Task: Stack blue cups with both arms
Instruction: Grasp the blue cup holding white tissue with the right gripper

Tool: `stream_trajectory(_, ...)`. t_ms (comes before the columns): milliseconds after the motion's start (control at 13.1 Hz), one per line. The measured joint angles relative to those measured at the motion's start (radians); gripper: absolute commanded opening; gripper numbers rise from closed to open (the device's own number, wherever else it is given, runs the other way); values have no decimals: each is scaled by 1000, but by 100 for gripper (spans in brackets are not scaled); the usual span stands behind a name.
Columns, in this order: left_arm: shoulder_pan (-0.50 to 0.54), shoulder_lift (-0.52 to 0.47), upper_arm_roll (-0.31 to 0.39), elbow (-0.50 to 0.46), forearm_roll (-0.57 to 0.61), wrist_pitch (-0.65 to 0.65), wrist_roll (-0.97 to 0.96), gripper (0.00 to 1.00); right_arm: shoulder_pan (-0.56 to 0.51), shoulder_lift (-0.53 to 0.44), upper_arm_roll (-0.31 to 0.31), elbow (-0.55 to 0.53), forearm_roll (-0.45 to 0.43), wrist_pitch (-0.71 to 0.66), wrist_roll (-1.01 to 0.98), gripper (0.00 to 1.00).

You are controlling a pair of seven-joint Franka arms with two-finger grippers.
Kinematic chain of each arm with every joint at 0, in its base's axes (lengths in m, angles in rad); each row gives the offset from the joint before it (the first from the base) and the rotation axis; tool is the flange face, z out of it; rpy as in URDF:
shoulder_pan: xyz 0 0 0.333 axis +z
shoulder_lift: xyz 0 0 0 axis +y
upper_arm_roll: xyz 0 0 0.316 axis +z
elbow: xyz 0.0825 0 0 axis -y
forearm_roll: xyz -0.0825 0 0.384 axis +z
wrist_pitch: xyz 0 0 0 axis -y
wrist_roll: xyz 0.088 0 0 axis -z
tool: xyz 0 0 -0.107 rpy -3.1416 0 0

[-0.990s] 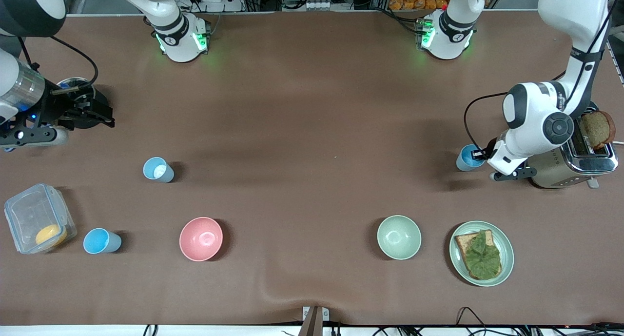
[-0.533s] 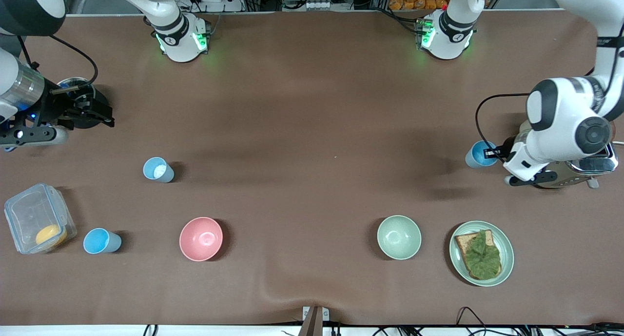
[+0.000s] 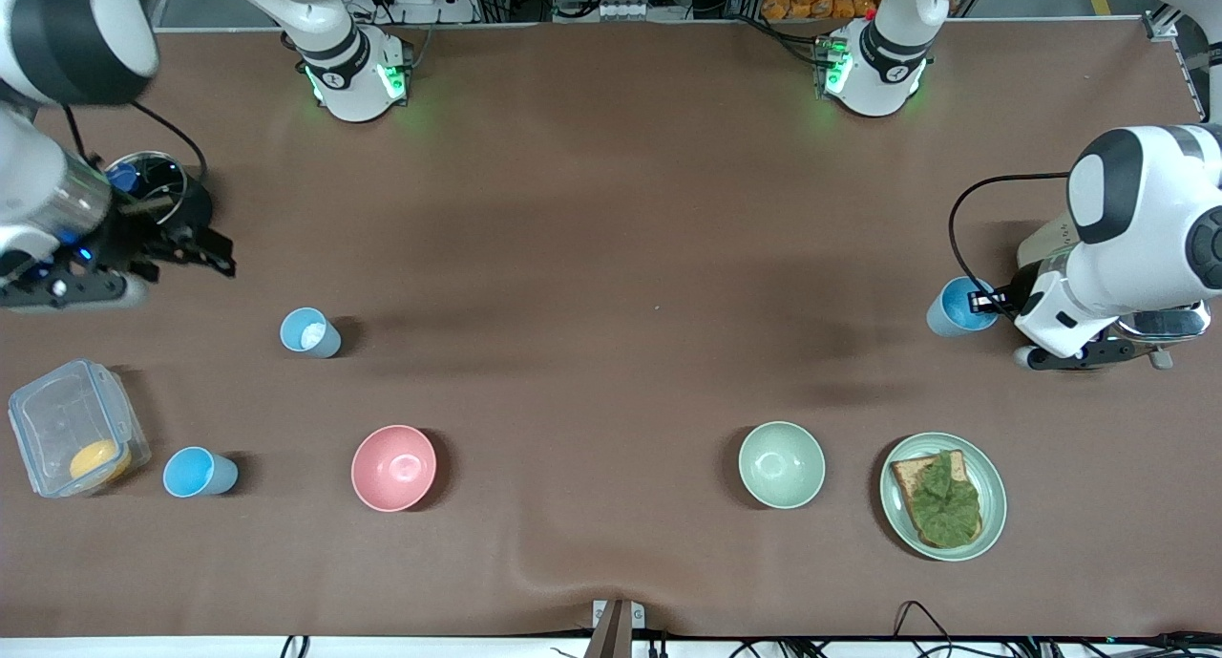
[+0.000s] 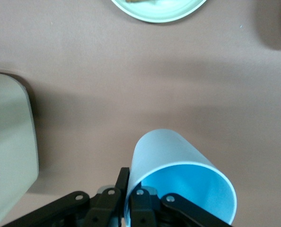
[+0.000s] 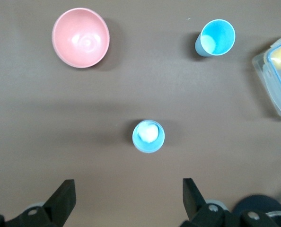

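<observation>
Three blue cups are in play. One, the held cup (image 3: 958, 307), with a bright blue inside, is clamped by its rim in the left tool (image 3: 991, 302), up off the worktop (image 3: 611, 238) at the left arm's end and tipped so its mouth faces the wrist camera; in the left wrist view one finger (image 4: 145, 208) sits inside the wall and the other outside. Two more stand upright, well apart from it, at the right arm's end: the whitish-inside cup (image 3: 309, 332) and, nearer the front camera, the bright-inside cup (image 3: 198, 473) just beside a clear lidded box (image 3: 74, 427).

The right tool (image 3: 196, 252) hangs with its fingers spread and nothing between them. In the right wrist view the whitish-inside cup (image 5: 148, 136) lies almost straight ahead of the gap between the fingers, mouth up, its long axis vertical. That alignment is what the coming grasp turns on, I judge: the right arm is much the nearer to both standing cups, and a long descent should reach the cup.

A pink bowl (image 3: 393, 467) and a pale green bowl (image 3: 781, 464) sit nearer the front camera, clear of both tools.
</observation>
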Motion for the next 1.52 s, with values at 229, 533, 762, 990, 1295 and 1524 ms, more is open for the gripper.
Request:
stream_trajectory(229,0,-14,-64,22,0,-13,-55,0,-31,73,-3,-115,0,161,-2,100)
stream_trajectory(533,-6,-50,-162,110,0,-101,-124,0,-79,211,-7,-131,-2,292,-89,100)
stream_trajectory(762,-5,-61,-194,229,0,-233,-145,0,-117,270,-10,-191,-2,427,-152,100)
stream_trajectory(990,-6,-71,-228,282,0,-277,-162,0,-117,272,-5,-252,-2,477,-155,100)
stream_trajectory(1295,4,-76,-230,290,0,-288,-164,0,-117,270,-5,-351,-2,581,-155,100)
stream_trajectory(1524,5,-76,-229,290,0,-288,-164,0,-117,270,-5,-378,-2,597,-155,100)
